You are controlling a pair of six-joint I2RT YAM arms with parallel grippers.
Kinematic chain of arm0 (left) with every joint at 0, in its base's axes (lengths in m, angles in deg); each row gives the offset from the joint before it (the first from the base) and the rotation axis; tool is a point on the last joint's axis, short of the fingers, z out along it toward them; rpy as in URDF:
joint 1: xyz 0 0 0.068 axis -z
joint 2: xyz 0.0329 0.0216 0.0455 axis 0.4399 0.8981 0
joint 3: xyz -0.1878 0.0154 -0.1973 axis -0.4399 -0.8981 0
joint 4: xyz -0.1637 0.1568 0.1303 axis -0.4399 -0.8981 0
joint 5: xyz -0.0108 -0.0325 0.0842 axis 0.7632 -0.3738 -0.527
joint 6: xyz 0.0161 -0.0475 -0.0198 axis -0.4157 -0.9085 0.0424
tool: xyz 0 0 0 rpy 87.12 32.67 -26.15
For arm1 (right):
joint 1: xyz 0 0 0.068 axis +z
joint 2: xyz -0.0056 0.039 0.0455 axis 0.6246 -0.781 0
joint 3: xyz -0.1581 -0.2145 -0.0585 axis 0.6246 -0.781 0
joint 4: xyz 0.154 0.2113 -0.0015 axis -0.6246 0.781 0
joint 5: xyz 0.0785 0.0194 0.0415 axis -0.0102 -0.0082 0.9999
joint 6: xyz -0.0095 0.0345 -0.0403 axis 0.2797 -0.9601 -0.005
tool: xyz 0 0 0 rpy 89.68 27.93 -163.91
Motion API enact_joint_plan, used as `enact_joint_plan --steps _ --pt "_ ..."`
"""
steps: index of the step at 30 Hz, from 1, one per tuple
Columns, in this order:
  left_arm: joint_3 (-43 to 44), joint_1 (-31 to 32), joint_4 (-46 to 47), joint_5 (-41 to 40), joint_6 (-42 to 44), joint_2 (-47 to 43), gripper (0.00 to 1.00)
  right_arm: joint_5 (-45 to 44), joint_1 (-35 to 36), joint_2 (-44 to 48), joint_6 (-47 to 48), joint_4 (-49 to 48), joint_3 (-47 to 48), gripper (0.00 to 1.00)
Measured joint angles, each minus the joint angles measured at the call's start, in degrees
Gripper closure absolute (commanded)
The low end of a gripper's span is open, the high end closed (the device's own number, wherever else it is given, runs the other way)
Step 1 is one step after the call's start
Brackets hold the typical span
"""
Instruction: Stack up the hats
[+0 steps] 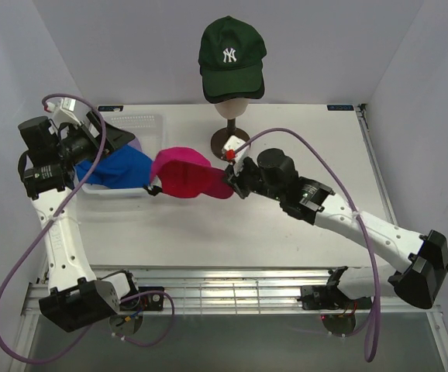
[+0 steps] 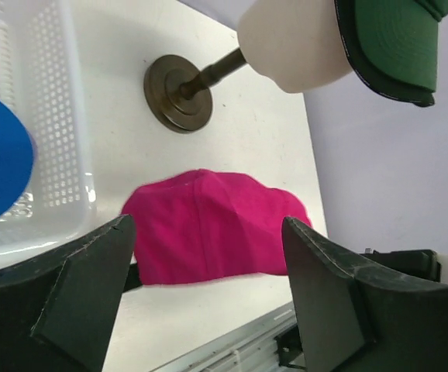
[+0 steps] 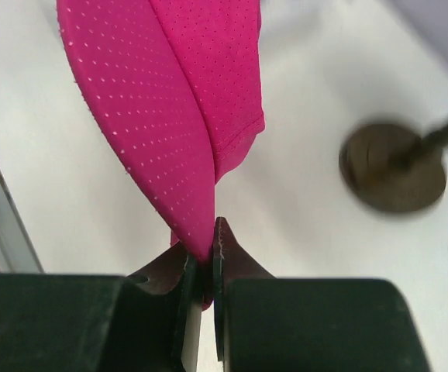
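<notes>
Two up already: the green cap (image 1: 232,48) crowns the mannequin (image 1: 236,105), with a black cap (image 1: 253,90) tucked under it. The magenta cap (image 1: 189,174) hangs just left of the mannequin's stand (image 2: 179,93), its edge pinched tight in the right gripper (image 3: 208,263), jaws clamped on the fabric. The left gripper (image 2: 208,229) stands wide open, holding nothing, farther left of the mannequin. The blue cap (image 1: 115,169) lies in the basket (image 1: 143,118) out left, with a sliver of lavender cap (image 1: 135,144) behind it. Three to go, I'd say. The stand sits right beside the right gripper, so lifting the magenta cap risks a knock.
</notes>
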Motion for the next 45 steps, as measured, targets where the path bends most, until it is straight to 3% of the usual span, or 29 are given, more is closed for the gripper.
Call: enact_joint_plan --steps 3,9,13,16,20,23,27,30,32,38,45 --pt "2.45 -0.04 -2.19 -2.43 4.26 0.87 0.12 0.42 -4.83 2.03 -3.69 16.65 -0.20 0.92" --pt "4.57 -0.04 -3.28 -3.43 8.50 0.98 0.13 -7.63 -8.85 3.32 -10.75 45.55 -0.76 0.92" --pt "4.57 -0.04 -3.52 -3.43 9.31 1.11 0.13 -9.49 -9.90 10.32 -11.02 50.66 0.13 0.92" --pt "4.57 -0.04 -3.50 -3.41 9.53 1.09 0.13 -13.14 -18.49 10.95 -10.34 53.40 3.34 0.92" --pt "4.59 -0.04 -3.48 -3.28 9.66 1.09 0.13 -19.34 -32.52 4.87 -7.74 54.95 7.34 0.92" --pt "4.81 -0.04 -3.45 -3.06 9.66 1.11 0.13 -22.38 -39.34 -4.33 -5.86 57.37 16.55 0.92" --pt "5.25 -0.04 -3.26 -2.97 9.92 1.11 0.13 -24.24 -41.83 -16.94 -4.33 58.10 37.90 0.92" --pt "5.27 -0.04 -3.10 -2.97 10.12 1.11 0.14 -26.01 -40.68 -25.03 -3.48 58.49 57.00 0.92" --pt "5.27 -0.04 -2.86 -2.86 10.16 1.14 0.14 -28.33 -39.10 -27.06 -2.08 56.83 64.28 0.92" --pt "5.27 -0.04 -1.86 -2.21 10.12 1.57 0.14 -34.82 -34.16 -25.24 5.79 46.75 65.24 0.92" --pt "4.31 -0.04 -1.36 -1.88 10.12 1.92 0.14 -45.44 -28.87 -31.23 27.23 16.59 65.64 0.92"
